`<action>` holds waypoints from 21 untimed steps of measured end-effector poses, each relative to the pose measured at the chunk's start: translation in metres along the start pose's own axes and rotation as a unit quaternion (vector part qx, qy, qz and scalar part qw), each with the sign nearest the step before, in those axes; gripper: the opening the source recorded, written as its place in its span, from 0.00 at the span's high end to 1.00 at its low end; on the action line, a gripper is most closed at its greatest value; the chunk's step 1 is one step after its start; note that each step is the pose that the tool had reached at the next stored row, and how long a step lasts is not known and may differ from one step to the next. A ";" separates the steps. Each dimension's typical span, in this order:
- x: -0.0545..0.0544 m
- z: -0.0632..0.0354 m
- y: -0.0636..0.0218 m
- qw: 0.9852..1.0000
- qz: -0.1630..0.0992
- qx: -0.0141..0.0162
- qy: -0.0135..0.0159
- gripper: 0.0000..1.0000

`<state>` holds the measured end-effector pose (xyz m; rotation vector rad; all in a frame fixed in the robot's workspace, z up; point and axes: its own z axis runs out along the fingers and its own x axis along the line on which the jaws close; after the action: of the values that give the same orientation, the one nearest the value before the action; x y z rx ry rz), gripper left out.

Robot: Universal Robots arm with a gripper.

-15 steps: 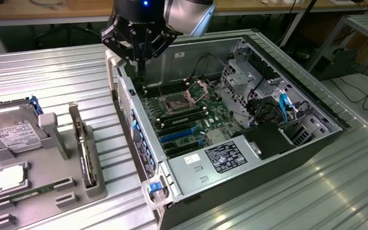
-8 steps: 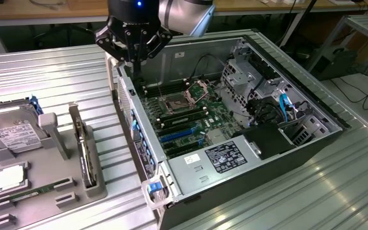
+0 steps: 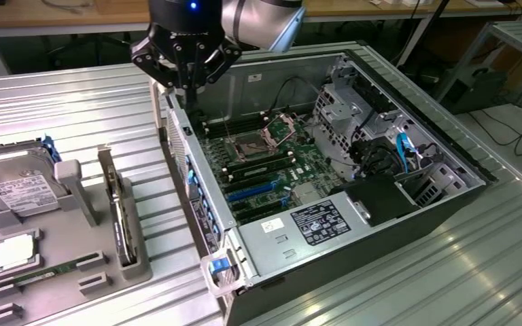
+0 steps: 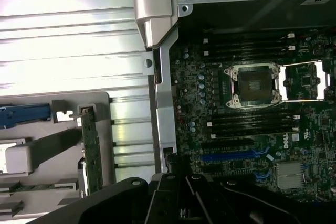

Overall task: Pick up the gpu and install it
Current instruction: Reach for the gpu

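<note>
The pincer (image 3: 188,92) hangs closed with nothing between its fingers. It is poised over the wall of the open computer case (image 3: 429,122) on the exterior view's left, near a far corner of the case. The gpu (image 3: 120,217) is not in its grip. It stands on its long edge in a slot of a grey holder (image 3: 139,270), which rests on the ribbed metal counter (image 3: 62,102) just beside the case, on the exterior view's left. The wrist view shows the same card (image 4: 92,153) as a thin green-edged strip upright in the holder, with the case's silvery side wall close alongside. In the holder, a silver hard drive (image 3: 16,191) with a white label leans at the far end from the case, and a slim green memory stick (image 3: 41,274) lies flat nearer the front. The case lies on its side with its panel off and the motherboard (image 3: 261,170) exposed. The processor socket (image 4: 254,85) has its retaining frame flipped open, dark memory slots run on either side of it, and blue expansion slots (image 3: 247,192) lie closer to the labelled power supply (image 3: 314,221). The pincer is well apart from the gpu, with the case wall between them.
</note>
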<state>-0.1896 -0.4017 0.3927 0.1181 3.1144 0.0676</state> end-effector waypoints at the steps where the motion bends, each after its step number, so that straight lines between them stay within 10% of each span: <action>1: 0.000 0.0000 -0.0001 1.000 0.000 0.000 0.000 0.89; 21: 0.010 0.0010 -0.0124 0.998 -0.064 -0.002 0.003 0.89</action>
<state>-0.2003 -0.4132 0.3909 -0.0833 3.1185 0.0722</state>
